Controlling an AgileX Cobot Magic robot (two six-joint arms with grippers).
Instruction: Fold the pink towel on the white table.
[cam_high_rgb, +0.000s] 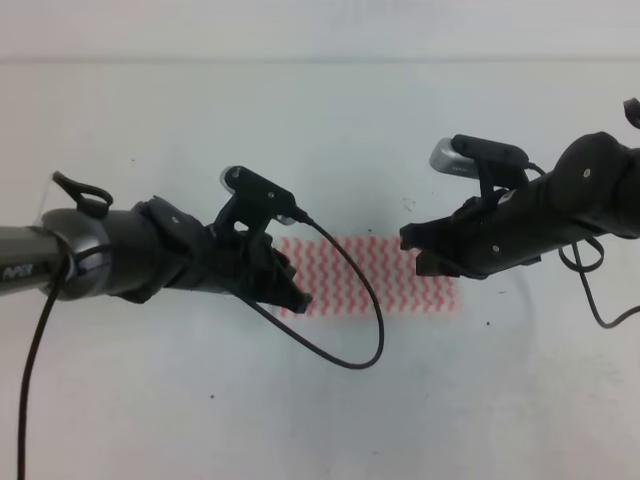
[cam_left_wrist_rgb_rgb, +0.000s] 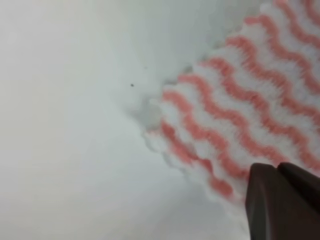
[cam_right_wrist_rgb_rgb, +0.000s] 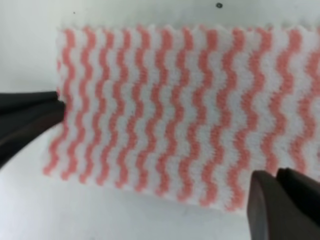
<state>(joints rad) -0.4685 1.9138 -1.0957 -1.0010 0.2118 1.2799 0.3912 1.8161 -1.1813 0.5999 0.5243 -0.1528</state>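
The white table (cam_high_rgb: 330, 420) is bare along its near edge. Just past the middle lies the pink towel (cam_high_rgb: 370, 275), spread flat, its long side running three to nine o'clock. It looks thin, light and limp, so it should fold easily but may slide or bunch; the short ends or corners are the likely places to pinch. The left gripper (cam_high_rgb: 292, 290) rests at the nine o'clock end, the right gripper (cam_high_rgb: 425, 250) at the three o'clock end. I cannot tell whether either one grasps the cloth.
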